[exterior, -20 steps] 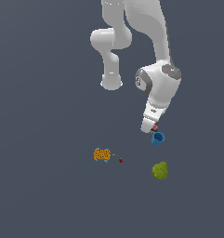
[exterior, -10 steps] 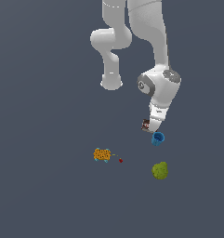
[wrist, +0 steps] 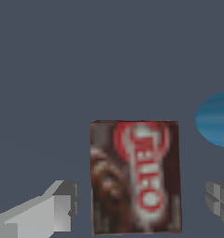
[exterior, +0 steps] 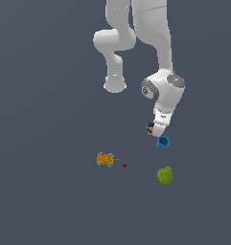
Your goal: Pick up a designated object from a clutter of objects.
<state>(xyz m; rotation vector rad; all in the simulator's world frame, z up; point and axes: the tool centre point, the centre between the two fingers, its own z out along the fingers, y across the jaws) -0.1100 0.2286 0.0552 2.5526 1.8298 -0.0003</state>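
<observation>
The gripper [wrist: 139, 207] stands open with its fingers either side of the brown box [wrist: 135, 176], beside the blue cup [exterior: 162, 142].

Gripper swings toward the cup
The gripper [exterior: 156, 131] has moved nearer to the blue cup [exterior: 162, 142], with the brown box [exterior: 150, 128] now showing beside it.

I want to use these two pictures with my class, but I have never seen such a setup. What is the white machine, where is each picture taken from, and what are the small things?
The white machine is a robot arm in a computer simulation. One picture looks on from outside; the other comes from a camera on the arm's wrist. The gripper is open, one finger on each side of the brown box, not yet holding it. Beside the box is a blue cup. Further off lie a yellow-green fruit, an orange patterned piece and a tiny red bit, all on a plain grey surface.
</observation>
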